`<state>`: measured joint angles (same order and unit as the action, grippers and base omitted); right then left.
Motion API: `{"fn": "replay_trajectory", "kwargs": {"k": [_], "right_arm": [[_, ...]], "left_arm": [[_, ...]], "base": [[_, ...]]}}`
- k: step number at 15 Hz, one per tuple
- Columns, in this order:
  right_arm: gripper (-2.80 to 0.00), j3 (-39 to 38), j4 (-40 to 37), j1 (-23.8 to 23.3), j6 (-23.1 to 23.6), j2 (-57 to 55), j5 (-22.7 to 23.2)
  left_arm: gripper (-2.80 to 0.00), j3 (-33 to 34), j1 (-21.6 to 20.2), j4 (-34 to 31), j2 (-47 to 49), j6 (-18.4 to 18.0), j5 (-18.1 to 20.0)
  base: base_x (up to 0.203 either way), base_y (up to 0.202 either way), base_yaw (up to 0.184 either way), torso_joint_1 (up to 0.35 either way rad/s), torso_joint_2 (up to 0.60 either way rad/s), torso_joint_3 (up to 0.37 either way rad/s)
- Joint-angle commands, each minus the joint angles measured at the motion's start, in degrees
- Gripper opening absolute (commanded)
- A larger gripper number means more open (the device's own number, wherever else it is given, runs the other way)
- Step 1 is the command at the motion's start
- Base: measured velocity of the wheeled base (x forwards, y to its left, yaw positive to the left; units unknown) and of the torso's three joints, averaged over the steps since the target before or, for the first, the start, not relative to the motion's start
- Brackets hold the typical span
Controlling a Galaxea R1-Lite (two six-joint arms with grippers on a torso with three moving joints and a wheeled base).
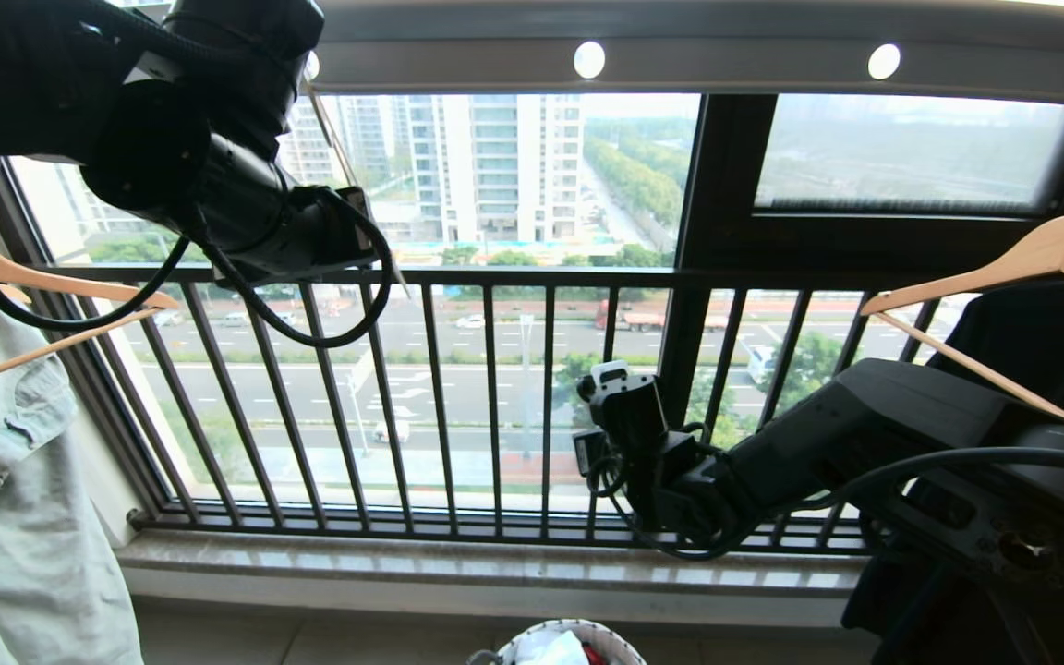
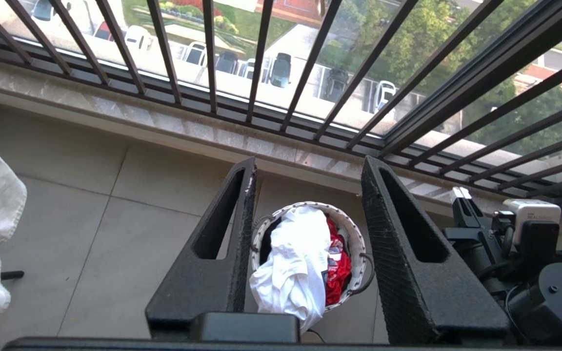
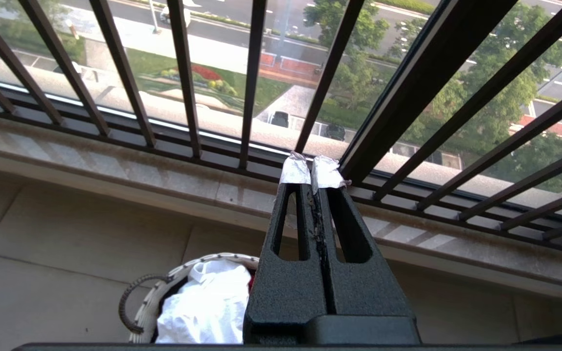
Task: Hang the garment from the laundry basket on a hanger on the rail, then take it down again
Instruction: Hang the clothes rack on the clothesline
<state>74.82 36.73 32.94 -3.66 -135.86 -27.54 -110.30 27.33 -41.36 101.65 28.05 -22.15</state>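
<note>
Laundry basket (image 2: 356, 234), on floor below window railing (image 1: 495, 388): holds the white garment (image 2: 293, 263), draped over its rim, beside red cloth (image 2: 337, 265). Left gripper (image 2: 305, 170): high above basket, jaws apart, empty. Right gripper (image 3: 312, 170): clenched, empty, near railing.

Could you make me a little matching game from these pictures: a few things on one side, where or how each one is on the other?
Things:
1. left gripper
2. right gripper
3. white T-shirt
4. pale green garment

Places or states:
a. hanging at the robot's left on a wooden hanger
b. fingers pressed shut, holding nothing
c. heaped in the laundry basket on the floor
d. fingers apart, high above the basket

Pairs: 1-d, 2-b, 3-c, 4-a
</note>
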Motion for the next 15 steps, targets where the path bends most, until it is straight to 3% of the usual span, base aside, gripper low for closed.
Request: {"fn": "replay_trajectory", "kwargs": {"k": [1,15], "right_arm": [[-2.80,0.0,0.3,0.1,0.0,0.0,-0.1],[-2.80,0.0,0.3,0.2,0.1,0.0,-0.1]], "left_arm": [[0.00,0.1,0.0,0.3,-0.1,0.3,-0.3],[0.00,0.3,0.0,0.2,-1.2,0.3,-0.3]], "base": [[0.000,0.000,0.000,0.000,0.00,0.000],[0.000,0.000,0.000,0.000,0.00,0.000]]}}
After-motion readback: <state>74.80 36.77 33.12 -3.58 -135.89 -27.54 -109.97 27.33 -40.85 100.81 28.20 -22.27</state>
